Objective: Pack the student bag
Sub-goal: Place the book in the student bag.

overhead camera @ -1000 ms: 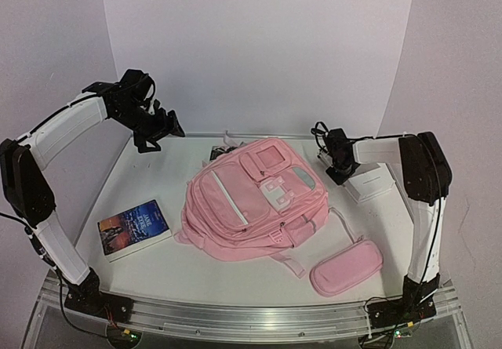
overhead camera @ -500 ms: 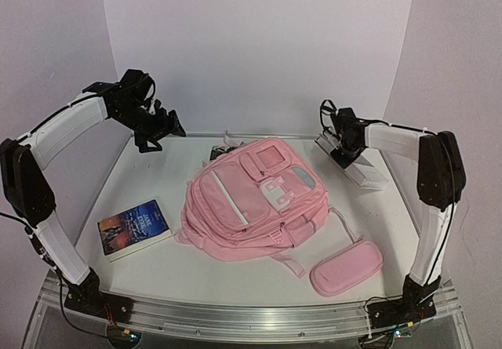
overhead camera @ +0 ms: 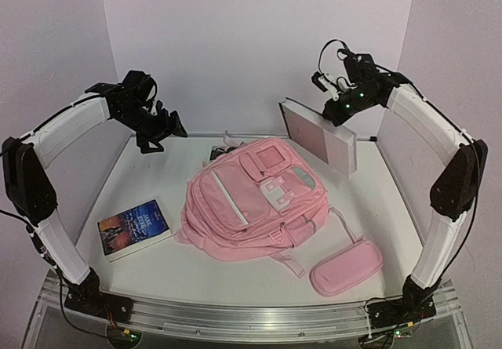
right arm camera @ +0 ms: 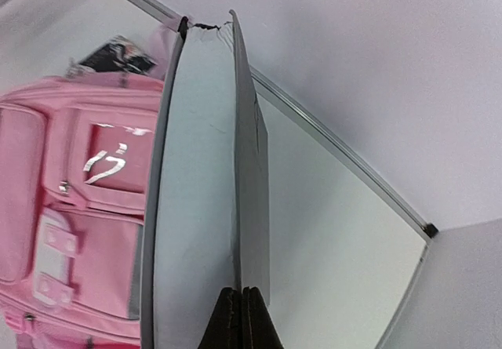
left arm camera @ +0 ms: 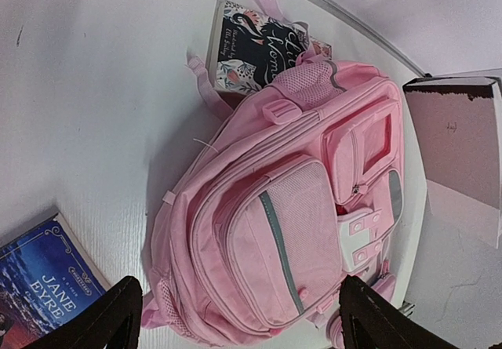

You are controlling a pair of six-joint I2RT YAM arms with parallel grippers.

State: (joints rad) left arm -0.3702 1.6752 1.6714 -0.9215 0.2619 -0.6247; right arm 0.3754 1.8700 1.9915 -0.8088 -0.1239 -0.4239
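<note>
One student bag (overhead camera: pixel 255 208), three books (overhead camera: pixel 134 228), one pencil case (overhead camera: pixel 346 267).

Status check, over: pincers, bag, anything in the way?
Left pincer open, hovering far left. Right pincer shut on grey and white hardcover book, held aloft. Large pink fabric backpack lies front-up, no opening visible. Dark floral book tucked at its far edge.
</note>
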